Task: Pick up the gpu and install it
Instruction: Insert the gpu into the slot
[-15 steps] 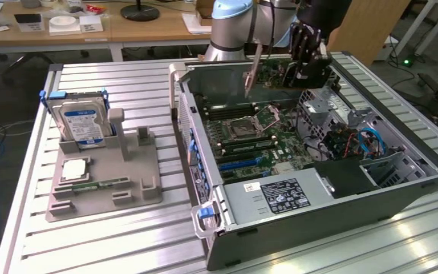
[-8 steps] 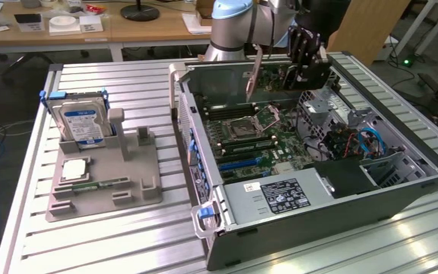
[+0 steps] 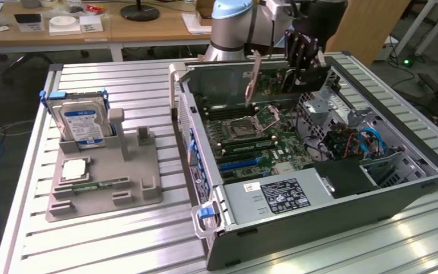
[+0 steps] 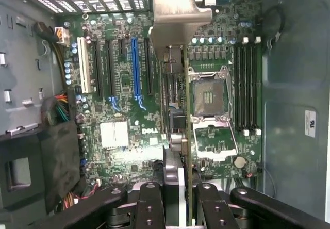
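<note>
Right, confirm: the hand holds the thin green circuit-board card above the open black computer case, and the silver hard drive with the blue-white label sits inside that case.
Not the drive. The hand holds the thin green circuit-board card above the open black computer case, but the silver hard drive with the blue-white label stands in the grey holder, as the exterior view shows.

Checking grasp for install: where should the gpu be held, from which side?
I'd take the gpu by its top edge from above, gripper across its flat faces. The card is thin and hangs upright, so its bracket and lower edge stay free.
</note>
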Controlling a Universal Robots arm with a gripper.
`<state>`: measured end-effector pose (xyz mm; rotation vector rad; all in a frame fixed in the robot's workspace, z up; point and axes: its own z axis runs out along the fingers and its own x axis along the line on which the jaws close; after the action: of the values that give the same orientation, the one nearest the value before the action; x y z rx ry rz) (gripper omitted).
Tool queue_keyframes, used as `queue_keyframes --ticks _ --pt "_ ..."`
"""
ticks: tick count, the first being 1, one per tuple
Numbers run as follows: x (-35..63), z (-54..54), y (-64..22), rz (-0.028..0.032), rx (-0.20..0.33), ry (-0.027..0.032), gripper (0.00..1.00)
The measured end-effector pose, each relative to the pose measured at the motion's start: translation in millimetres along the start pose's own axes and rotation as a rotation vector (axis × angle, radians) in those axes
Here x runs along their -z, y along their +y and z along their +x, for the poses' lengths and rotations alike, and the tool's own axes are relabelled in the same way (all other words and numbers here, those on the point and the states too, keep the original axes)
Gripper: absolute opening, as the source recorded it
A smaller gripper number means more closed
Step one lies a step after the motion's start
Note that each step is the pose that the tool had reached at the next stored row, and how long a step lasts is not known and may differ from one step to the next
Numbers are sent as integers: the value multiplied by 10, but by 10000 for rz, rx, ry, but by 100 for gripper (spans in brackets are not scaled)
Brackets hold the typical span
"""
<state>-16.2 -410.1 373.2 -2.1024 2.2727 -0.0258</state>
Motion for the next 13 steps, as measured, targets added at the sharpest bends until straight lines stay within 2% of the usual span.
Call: queue_keyframes --ticks 3,8,13 --pt "-32 6 74 62 -10 -4 29" --pt "-76 17 200 114 -37 -8 29" --pt "-118 90 213 133 -50 -13 29"
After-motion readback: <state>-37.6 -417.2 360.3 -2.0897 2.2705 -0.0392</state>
